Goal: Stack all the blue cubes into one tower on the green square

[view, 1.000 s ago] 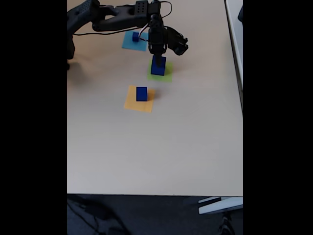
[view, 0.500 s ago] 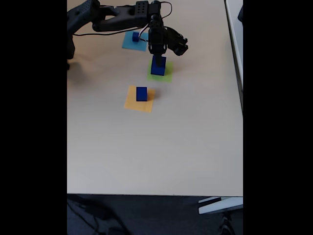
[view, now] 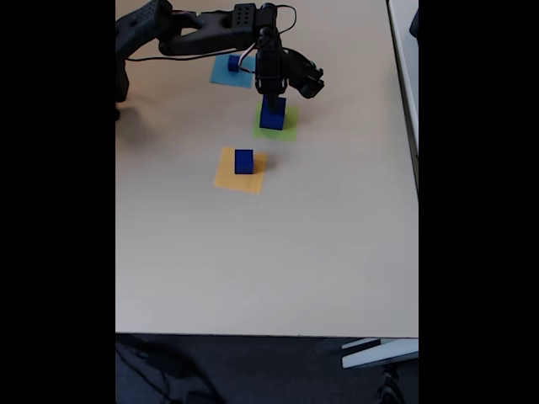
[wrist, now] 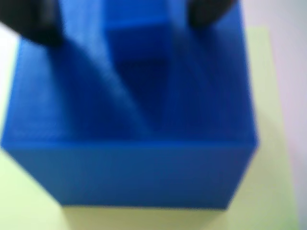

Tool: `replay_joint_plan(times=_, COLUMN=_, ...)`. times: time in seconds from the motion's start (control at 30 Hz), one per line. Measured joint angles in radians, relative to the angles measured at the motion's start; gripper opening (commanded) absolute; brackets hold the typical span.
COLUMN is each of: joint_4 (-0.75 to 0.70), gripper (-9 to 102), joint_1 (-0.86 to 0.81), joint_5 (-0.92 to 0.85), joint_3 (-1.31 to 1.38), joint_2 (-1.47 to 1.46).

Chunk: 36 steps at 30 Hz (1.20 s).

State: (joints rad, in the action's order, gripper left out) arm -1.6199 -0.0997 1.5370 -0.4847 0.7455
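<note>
A large blue cube (wrist: 129, 172) stands on the green square (wrist: 273, 143) in the wrist view, with a smaller blue cube (wrist: 139, 72) resting on its top. My gripper (wrist: 124, 21) hangs right over this tower, open, its dark fingertips (wrist: 33, 24) standing apart from the small cube's sides. The fixed view shows the tower (view: 272, 114) on the green square (view: 286, 130) with my gripper (view: 270, 94) just above it. Another blue cube (view: 243, 161) sits on an orange-yellow square (view: 227, 177). A tiny blue cube (view: 233, 62) lies on a light-blue square (view: 240, 77).
The arm's dark base (view: 126, 50) is at the table's far left corner in the fixed view. The beige table (view: 269, 252) stretches wide toward its near edge. A white object (view: 379, 352) sits on the floor below the table's near edge.
Almost nothing has changed; my gripper has stayed over the tower, staying at the same height. The cubes have not moved.
</note>
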Motion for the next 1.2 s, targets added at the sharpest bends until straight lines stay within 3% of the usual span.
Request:
replay_joint_plan(times=0.2, joint_4=0.0, gripper=8, joint_1=0.003, joint_5=0.0, joint_3=0.0, joint_2=-0.002)
replay_joint_plan(times=0.33, joint_4=0.0, gripper=0, joint_1=0.003, joint_5=0.0, joint_3=0.0, joint_2=-0.002)
replay_joint_plan(times=0.93, joint_4=-0.003, gripper=0, joint_1=0.003, joint_5=0.0, joint_3=0.0, joint_2=-0.002)
replay_joint_plan(times=1.2, joint_4=-0.049, gripper=0, joint_1=0.018, joint_5=0.037, joint_3=-0.127, joint_2=0.144)
